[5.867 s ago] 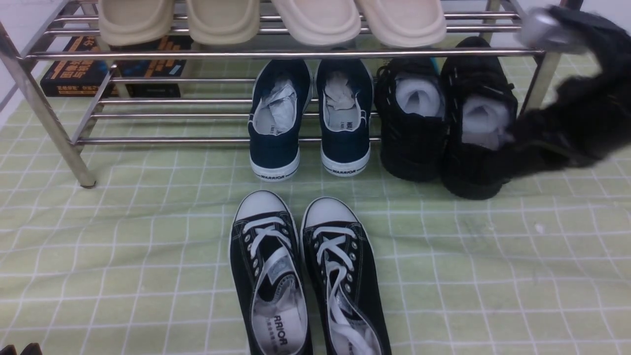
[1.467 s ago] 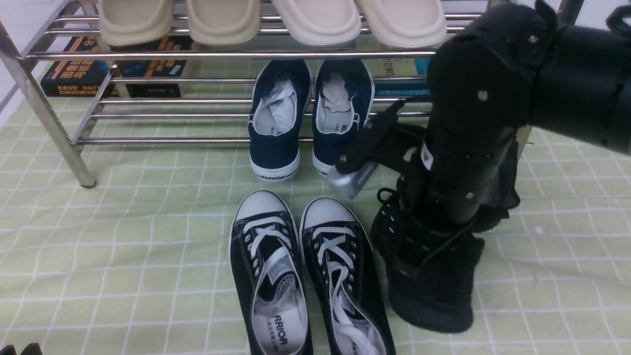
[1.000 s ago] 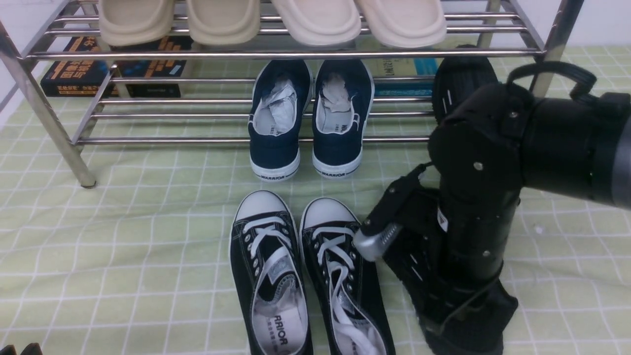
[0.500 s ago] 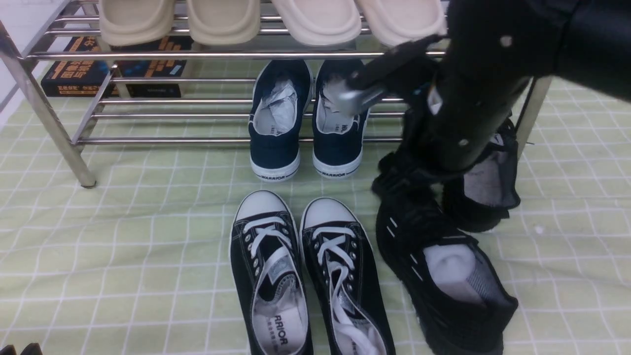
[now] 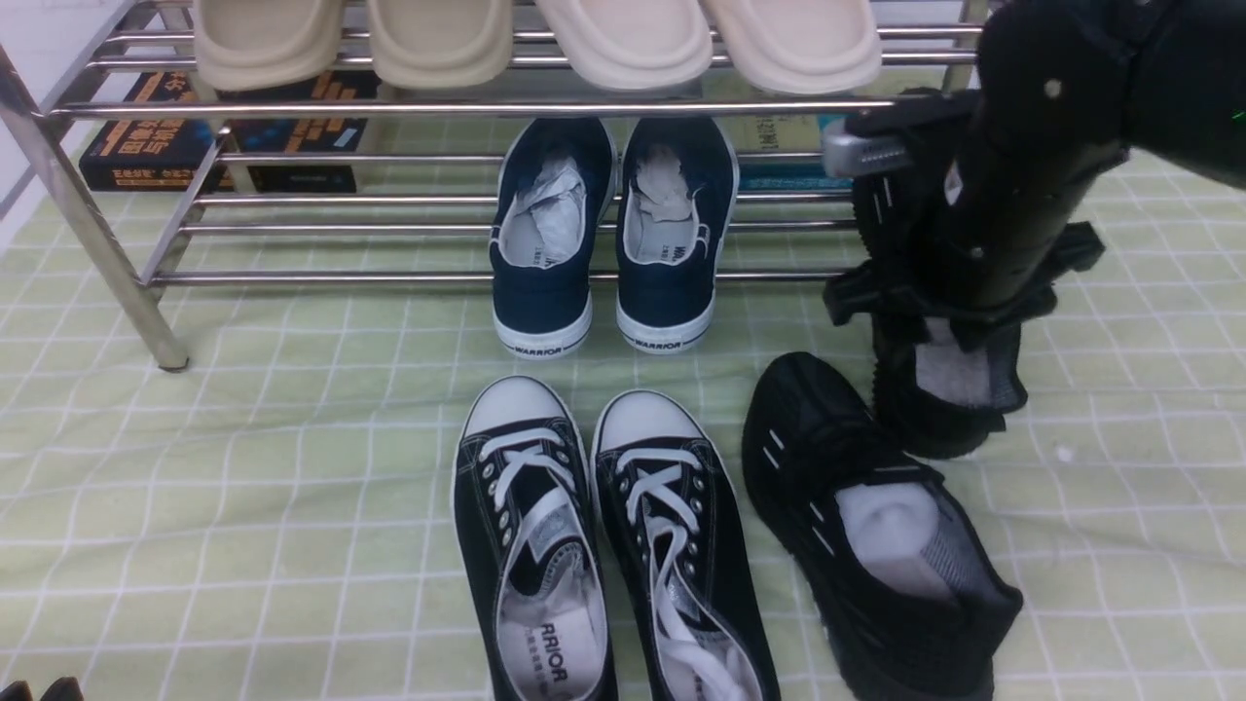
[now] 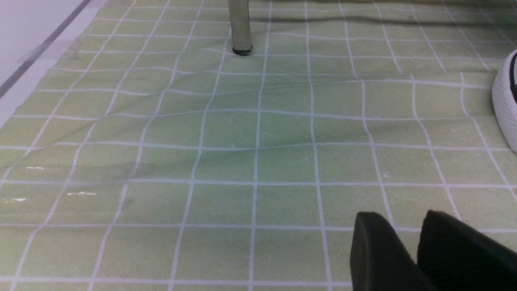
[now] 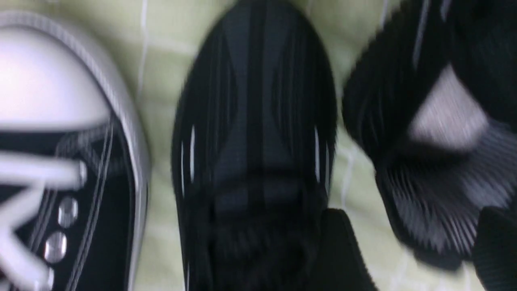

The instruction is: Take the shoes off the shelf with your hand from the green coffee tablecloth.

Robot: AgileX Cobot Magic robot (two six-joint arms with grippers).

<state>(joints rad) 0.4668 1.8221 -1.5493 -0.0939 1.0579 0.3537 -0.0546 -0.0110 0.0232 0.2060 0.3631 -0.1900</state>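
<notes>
Right gripper (image 5: 959, 292) spread wide, empty, over rear black shoe (image 5: 949, 414), other shoe (image 5: 857, 545) nearer on cloth (image 5: 292, 467)

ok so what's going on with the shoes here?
The right arm is clearing a pair off the chrome shelf onto the green cloth. One black knit shoe lies on the cloth beside the canvas sneakers. The other shoe sits toe-in at the shelf's lower tier, with the right gripper right over it, jaws open, no grip visible. The left gripper hangs low over the cloth, holding nothing.
</notes>
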